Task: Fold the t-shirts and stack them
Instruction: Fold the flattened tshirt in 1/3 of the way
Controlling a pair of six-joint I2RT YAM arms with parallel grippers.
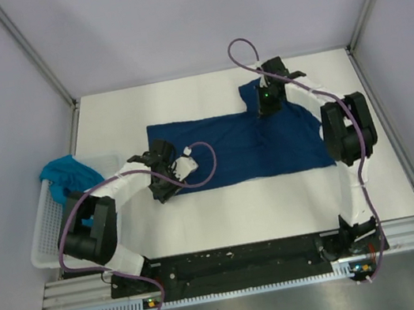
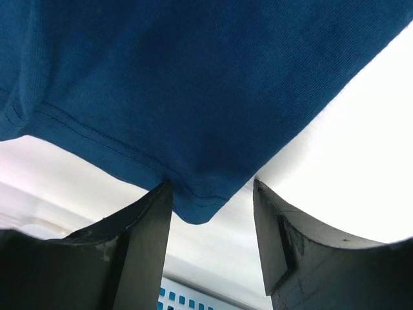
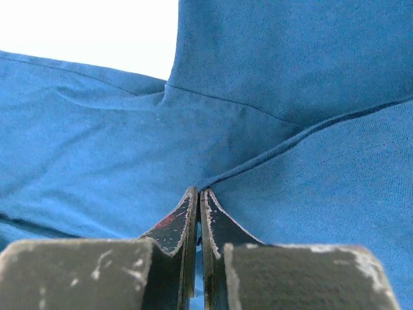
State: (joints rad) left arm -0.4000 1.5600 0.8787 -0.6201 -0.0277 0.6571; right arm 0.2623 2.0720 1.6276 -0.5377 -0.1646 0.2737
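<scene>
Pale lavender walls close in a white table (image 1: 280, 206), and nearly all the action sits on the navy t-shirt (image 1: 246, 148) spread flat across its middle.

In the left wrist view, the left gripper's (image 2: 213, 187) fingers (image 2: 145, 239) are spread apart. The hemmed lower-left corner of the navy t-shirt (image 2: 193, 84) hangs down into the gap between them, and it touches the inner edge of the left finger. Nothing is clamped. From above, that left gripper (image 1: 166, 186) sits at the navy t-shirt's left edge, near its lower corner.

In the right wrist view, the right gripper's (image 3: 199, 194) fingers (image 3: 174, 223) are pressed together with only a sliver between them. A folded edge of the navy t-shirt (image 3: 290, 77) runs straight into their tips, so they pinch the cloth. From above, the right gripper (image 1: 269, 100) sits at the navy t-shirt's far right part, just below the sleeve that juts toward the back wall.

Well to the left of the navy t-shirt, off its lower-left corner, a white lattice basket (image 1: 44, 232) sits at the table's edge. A teal t-shirt (image 1: 66, 173) lies bunched over the basket's far end.
</scene>
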